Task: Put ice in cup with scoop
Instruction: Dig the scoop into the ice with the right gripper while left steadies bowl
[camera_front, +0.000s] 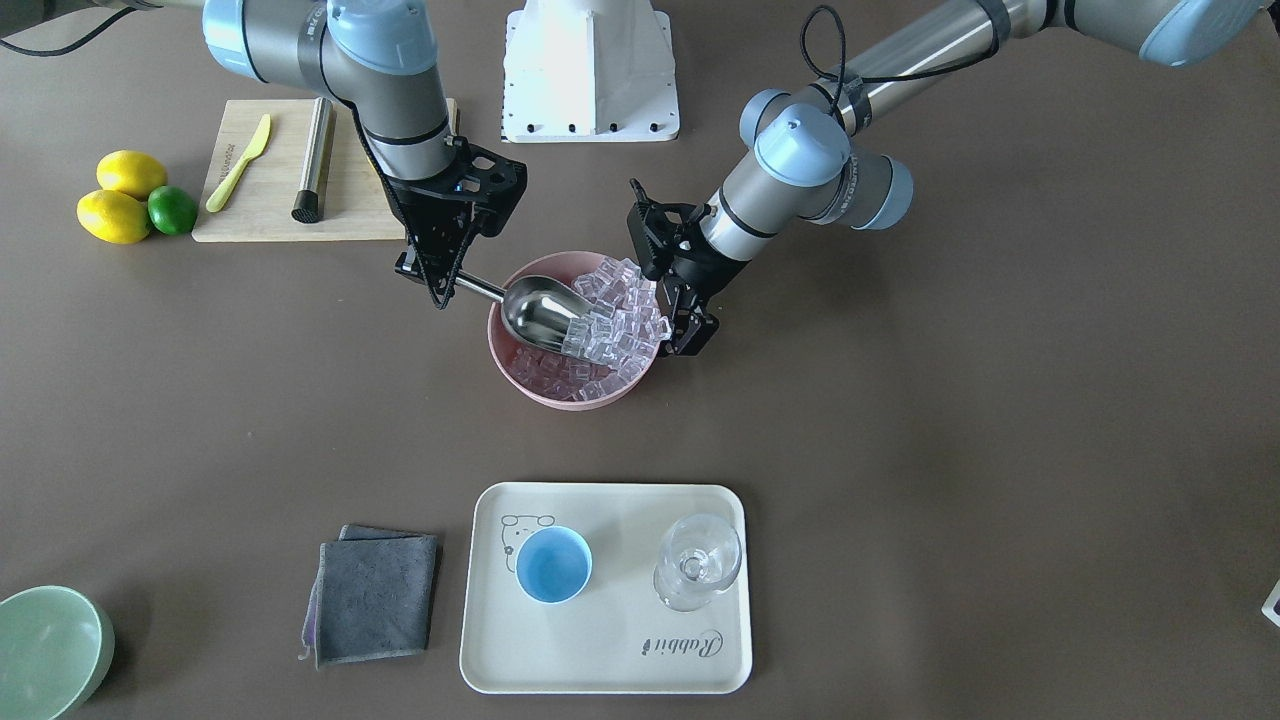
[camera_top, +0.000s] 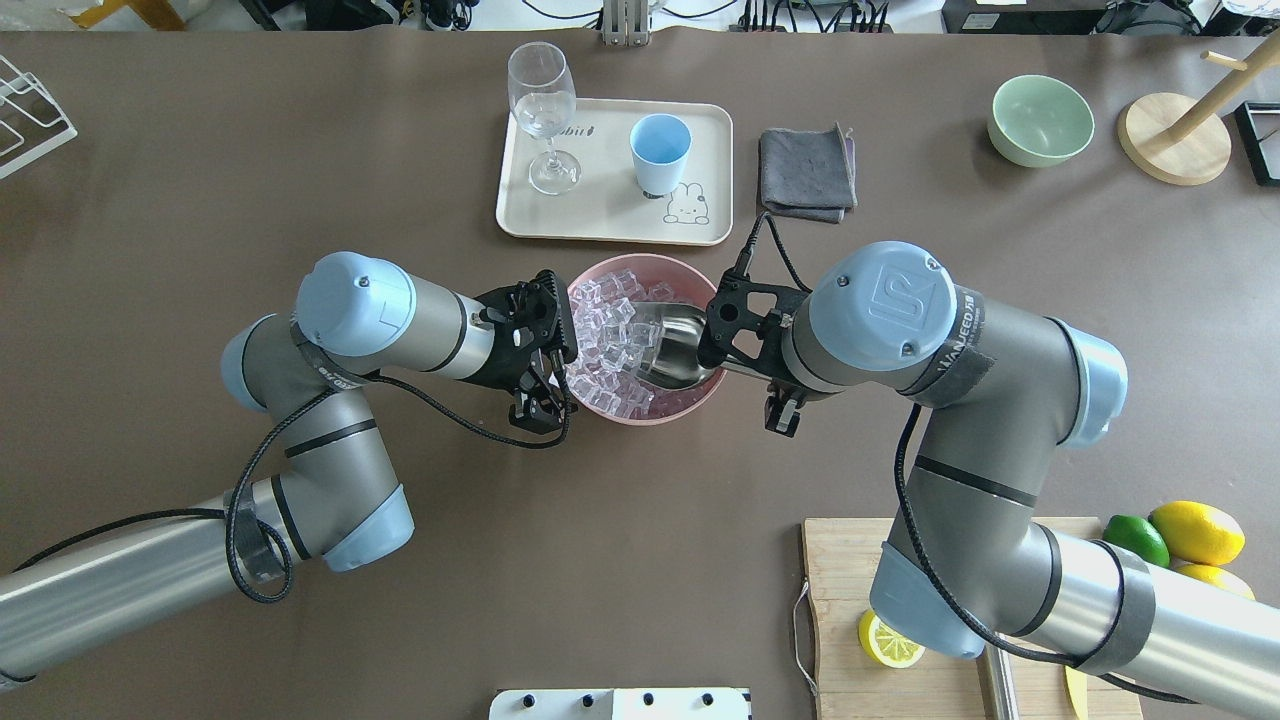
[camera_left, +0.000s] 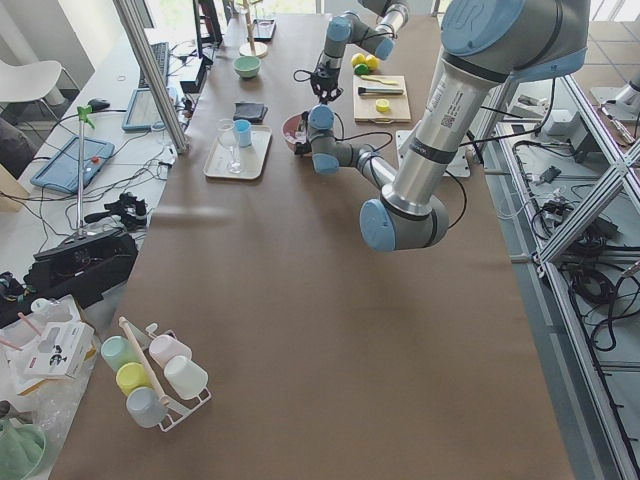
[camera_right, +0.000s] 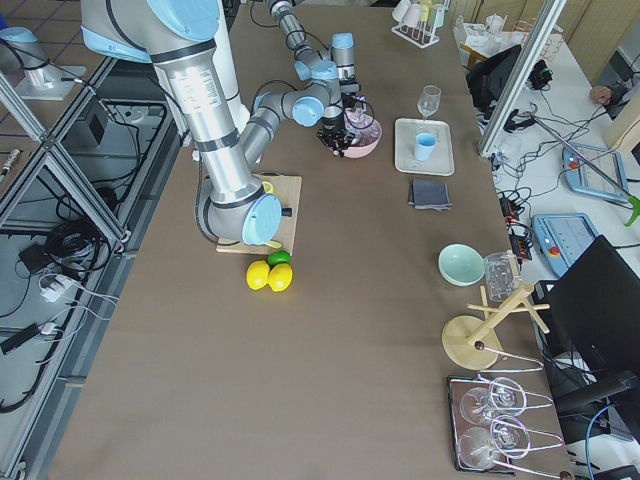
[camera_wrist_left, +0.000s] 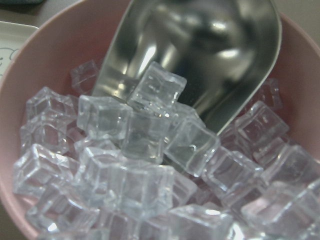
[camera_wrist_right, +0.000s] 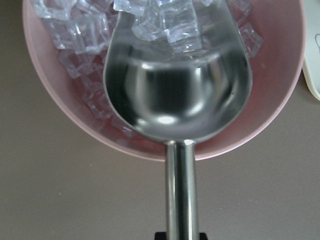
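Ice is all in the pink bowl, heaped toward 9 o'clock in the overhead view. None in the cup yet. Cup sits empty on the tray, 12 o'clock of the bowl overhead, beside a wine glass.

Right gripper is clamped on the scoop handle. Scoop enters from 3 o'clock, trough open side up, mouth nosed into the heap, likely so a forward push loads cubes.

Left gripper is parked at the bowl rim, 9 o'clock. Probably bracing the bowl against that push. Can't tell whether its jaws are spread or pinching the rim.

Front and overhead views give layout only. Right wrist cam shows the trough mostly bare, a few cubes at the lip. Left wrist cam sees it from the opposite side: cubes stacked against the mouth, its own fingers out of frame. Side views too small to add anything.
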